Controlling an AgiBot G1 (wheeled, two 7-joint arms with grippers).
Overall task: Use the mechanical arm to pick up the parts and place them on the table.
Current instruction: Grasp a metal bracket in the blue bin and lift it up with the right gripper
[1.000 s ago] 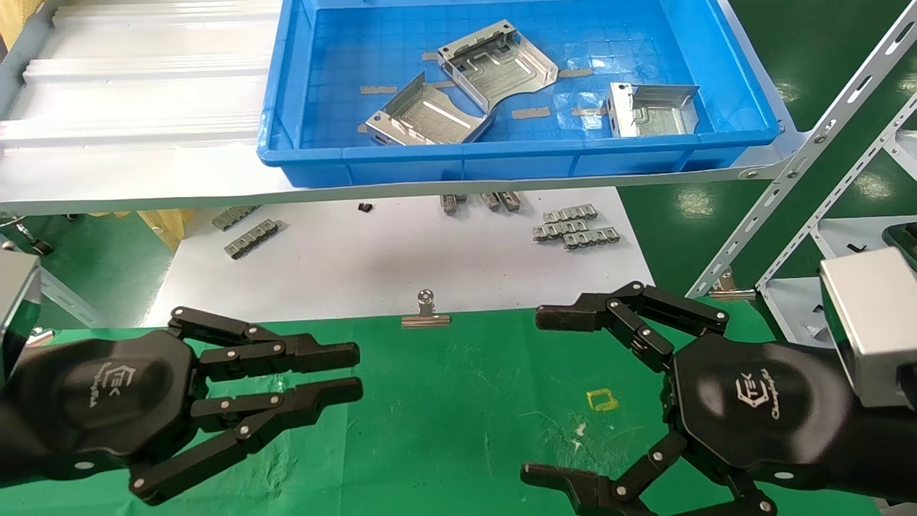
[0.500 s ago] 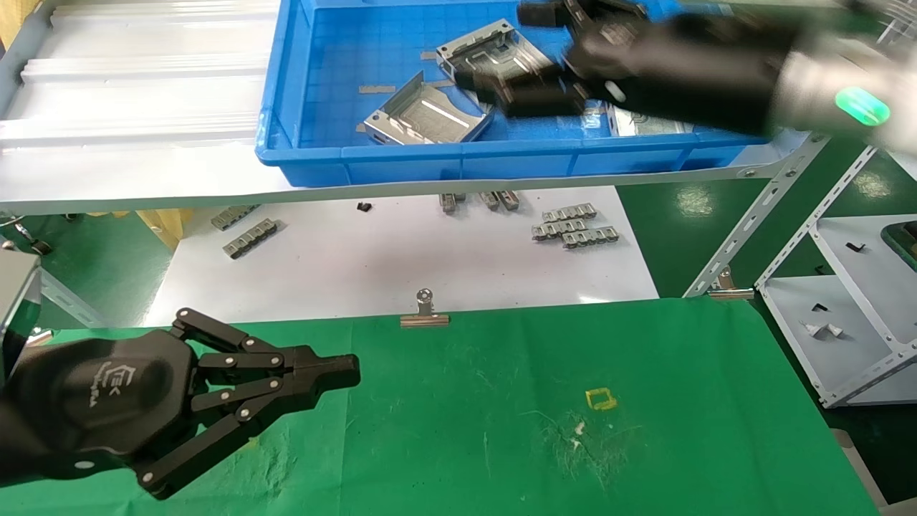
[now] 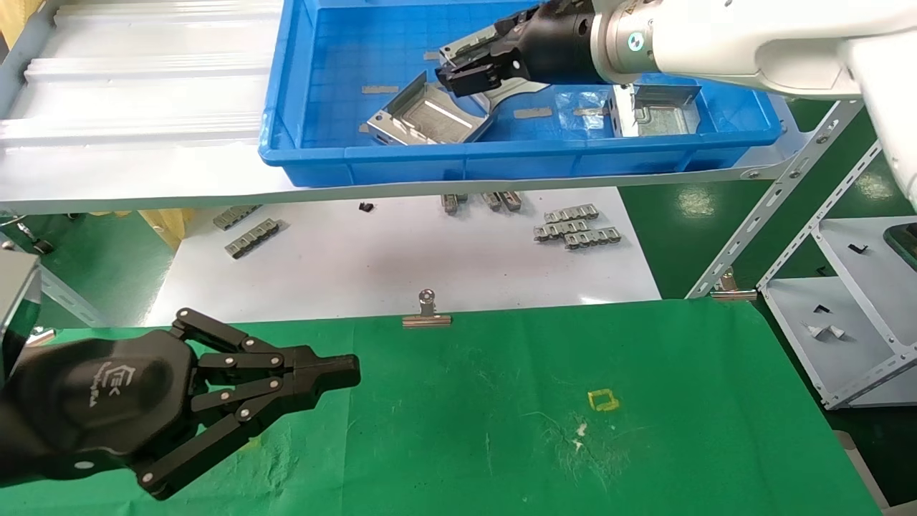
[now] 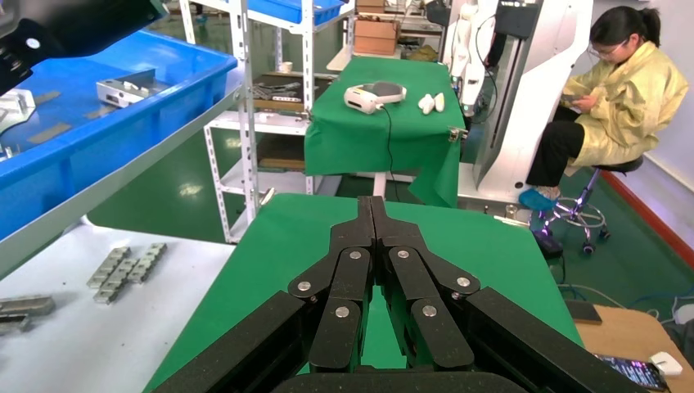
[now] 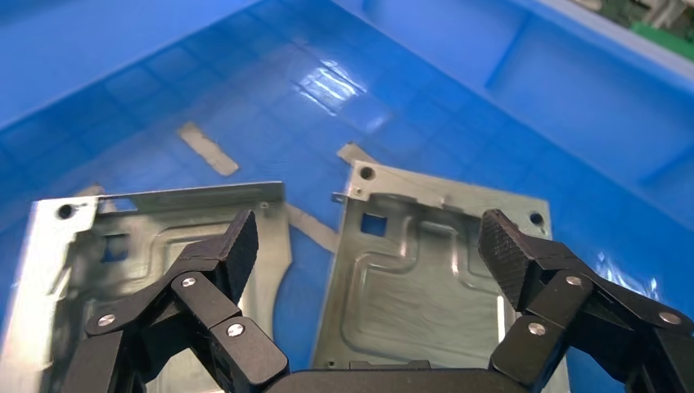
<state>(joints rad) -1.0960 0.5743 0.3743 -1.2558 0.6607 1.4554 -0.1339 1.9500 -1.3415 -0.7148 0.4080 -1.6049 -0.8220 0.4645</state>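
Three shiny silver parts lie in the blue tray (image 3: 501, 161): one near the front (image 3: 430, 115), one in the middle (image 3: 466, 49), one at the right (image 3: 655, 107). My right gripper (image 3: 473, 74) reaches into the tray from the right and hovers open over the middle part (image 5: 425, 270), one fingertip over it and the other over the front part, both apart from the metal. The front part (image 5: 123, 246) lies beside it. My left gripper (image 3: 347, 373) is shut and empty, low over the green table (image 3: 501, 401); it also shows in the left wrist view (image 4: 370, 205).
Grey toothed strips (image 3: 577, 226) lie on the white sheet (image 3: 372, 265) under the tray shelf, and a silver binder clip grips the edge of the green cloth. A slanted metal rack (image 3: 788, 179) stands at the right. A yellow square outline (image 3: 602, 399) marks the cloth. A seated person (image 4: 622, 90) is far off.
My right arm has swung from above the green table up into the blue tray, gripper open over the middle part. My left gripper has closed and stayed in place.
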